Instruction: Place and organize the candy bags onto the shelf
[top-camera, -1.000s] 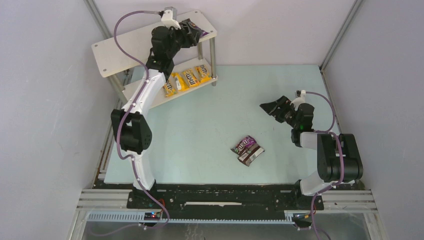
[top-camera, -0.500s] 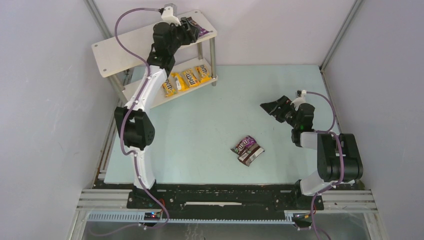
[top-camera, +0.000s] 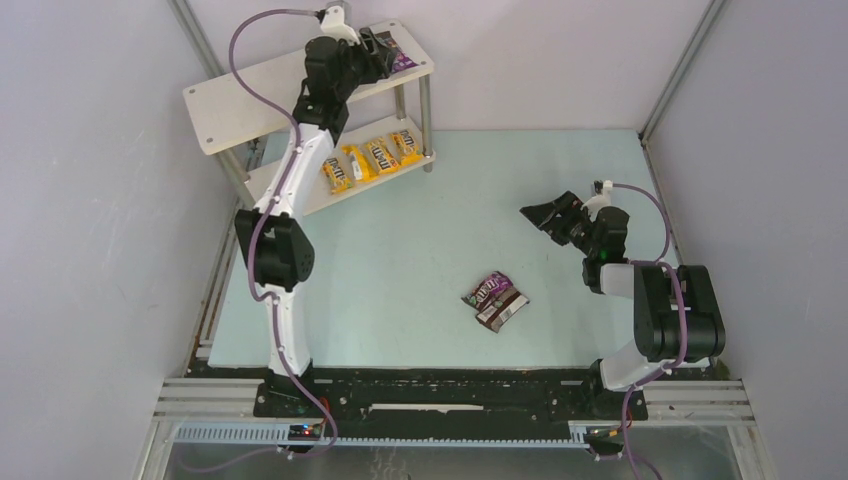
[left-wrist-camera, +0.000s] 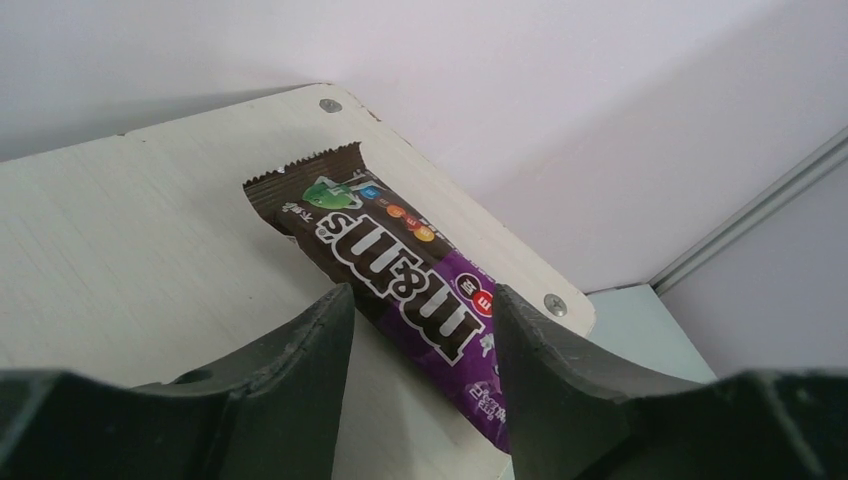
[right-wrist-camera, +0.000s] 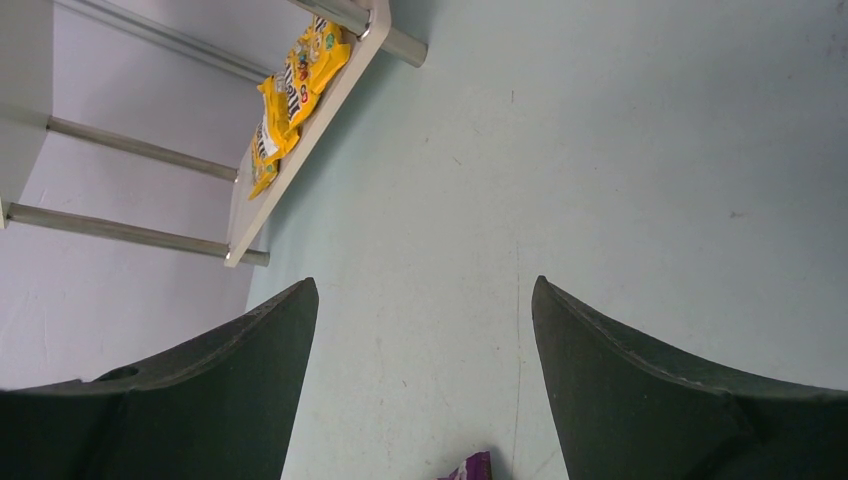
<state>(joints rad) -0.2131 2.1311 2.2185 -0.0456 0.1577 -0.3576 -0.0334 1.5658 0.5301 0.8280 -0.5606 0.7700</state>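
A purple-and-brown candy bag (left-wrist-camera: 390, 250) lies flat on the shelf's top board (left-wrist-camera: 130, 230), near its right corner. My left gripper (left-wrist-camera: 420, 292) straddles its near end, open, with a gap beside the left finger. From above, that gripper (top-camera: 385, 52) sits over the bag (top-camera: 402, 61) on the top tier (top-camera: 240, 100). Four yellow candy bags (top-camera: 372, 158) lie in a row on the lower tier. A purple bag (top-camera: 489, 289) and a dark brown bag (top-camera: 503, 311) lie together on the table. My right gripper (top-camera: 535, 213) hovers open and empty to their upper right.
Thin silver legs (top-camera: 425, 115) hold up the shelf at the back left. In the right wrist view the open gripper (right-wrist-camera: 425, 285) looks over the pale green table toward the lower tier (right-wrist-camera: 300, 150) with its yellow bags (right-wrist-camera: 295, 85); a purple bag corner (right-wrist-camera: 470, 467) shows at the bottom edge. Grey walls enclose the table.
My left arm has reached a little farther back over the top tier, with the purple-and-brown bag under its fingers. The right arm and the two bags on the table have not moved.
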